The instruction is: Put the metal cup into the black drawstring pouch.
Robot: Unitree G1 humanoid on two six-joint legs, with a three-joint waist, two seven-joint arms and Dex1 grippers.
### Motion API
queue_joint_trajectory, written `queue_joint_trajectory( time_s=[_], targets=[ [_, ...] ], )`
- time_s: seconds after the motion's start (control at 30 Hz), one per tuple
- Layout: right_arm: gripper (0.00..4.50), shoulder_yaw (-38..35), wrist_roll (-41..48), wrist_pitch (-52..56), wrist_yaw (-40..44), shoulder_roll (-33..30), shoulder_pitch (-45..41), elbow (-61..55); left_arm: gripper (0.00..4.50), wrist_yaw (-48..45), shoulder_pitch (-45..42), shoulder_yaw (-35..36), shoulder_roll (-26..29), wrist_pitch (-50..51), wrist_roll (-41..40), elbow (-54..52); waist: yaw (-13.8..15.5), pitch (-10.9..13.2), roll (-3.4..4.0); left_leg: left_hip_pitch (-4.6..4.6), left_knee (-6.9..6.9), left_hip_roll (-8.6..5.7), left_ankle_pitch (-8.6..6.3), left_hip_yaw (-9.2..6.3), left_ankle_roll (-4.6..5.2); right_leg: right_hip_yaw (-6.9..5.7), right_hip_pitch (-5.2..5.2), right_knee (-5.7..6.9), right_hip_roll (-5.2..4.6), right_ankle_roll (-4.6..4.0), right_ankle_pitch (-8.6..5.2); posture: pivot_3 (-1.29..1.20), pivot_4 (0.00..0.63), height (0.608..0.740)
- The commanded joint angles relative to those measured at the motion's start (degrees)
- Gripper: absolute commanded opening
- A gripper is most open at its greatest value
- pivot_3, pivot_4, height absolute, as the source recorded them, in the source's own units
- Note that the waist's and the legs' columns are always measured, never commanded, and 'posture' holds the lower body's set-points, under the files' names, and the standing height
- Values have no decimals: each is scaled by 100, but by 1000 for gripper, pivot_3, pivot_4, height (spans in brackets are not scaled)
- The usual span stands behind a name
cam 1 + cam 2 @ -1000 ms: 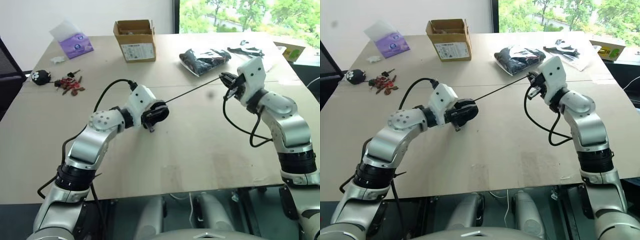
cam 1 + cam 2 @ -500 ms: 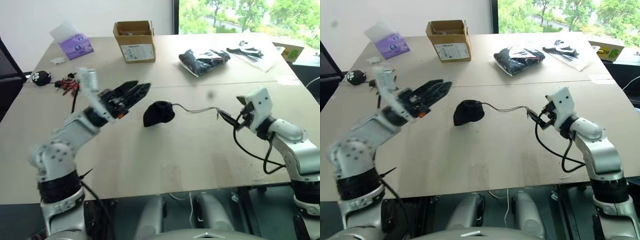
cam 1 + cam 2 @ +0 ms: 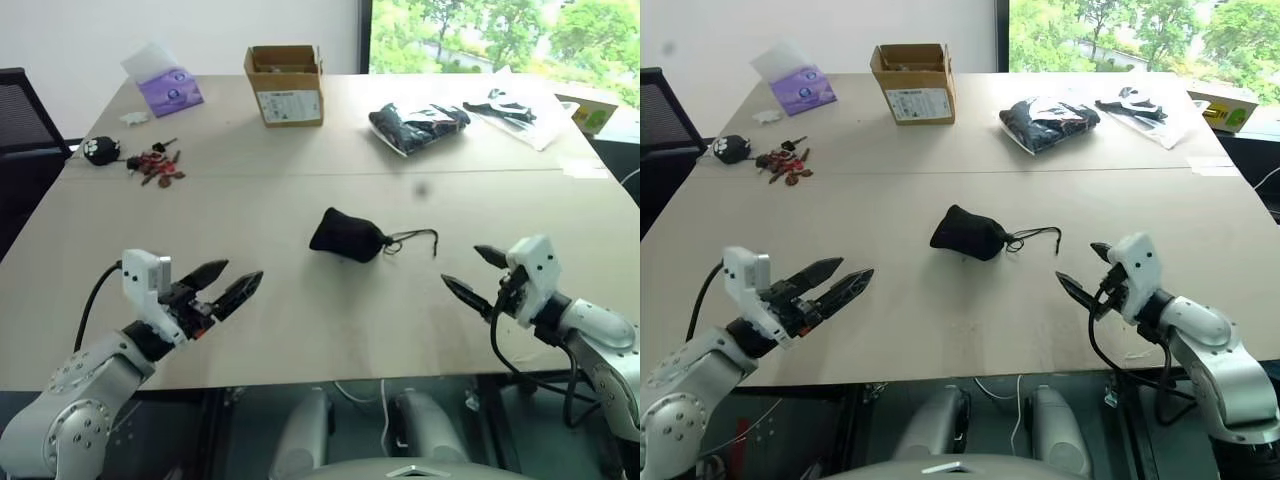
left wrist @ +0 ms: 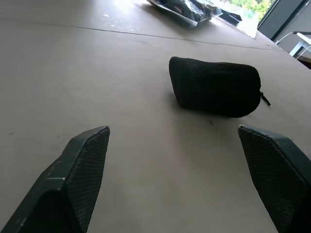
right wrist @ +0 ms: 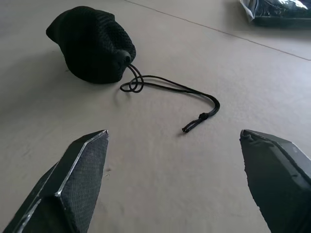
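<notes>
- pale wooden worktop [image 3: 300, 320] is stretching back to a white wall and a window with green trees behind it; a seam is running across the boards behind the middle
- black drawstring pouch [image 3: 345, 235] is lying on its side near the middle of the worktop, its gathered mouth pulled tight and turned toward the robot's right; its thin black cord [image 3: 415, 240] is trailing loose from the mouth in a curl over the wood
- metal cup: none in sight
- left end effector [image 3: 228, 285] is hovering low over the near left part of the worktop, well apart from the pouch, pointing toward it; its two black fingers are standing spread wide with nothing between them
- right end effector [image 3: 475, 272] is hovering over the near right part, near the loose end of the cord but not touching it; its fingers are likewise spread wide and gripping nothing
- cardboard box [image 3: 287, 83] is sitting open at the far side; a purple tissue pack [image 3: 167, 85] is lying to its left
- clear bag of black items [image 3: 418, 124] is lying at the far right; small reddish bits [image 3: 155, 168] and a small black toy [image 3: 100, 150] are lying at the far left
</notes>
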Motion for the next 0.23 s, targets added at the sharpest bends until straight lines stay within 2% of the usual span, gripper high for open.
queue_joint_trajectory(
  time_s=[0.03,0.23],
  targets=[
    [4394,-257,-140,-410,-50,-25,91,40,4377,117,66,85,-49,-326,142,-257,6,0,0,-1,0,0,0,-2,0,-2,-1,1,2,0,0,0,150,740],
    [4394,-416,-213,-588,-187,33,136,269,4377,317,23,-28,-42,-308,60,-375,6,0,-1,35,1,1,0,6,0,4,31,0,6,-4,-23,0,150,740]
  ],
)
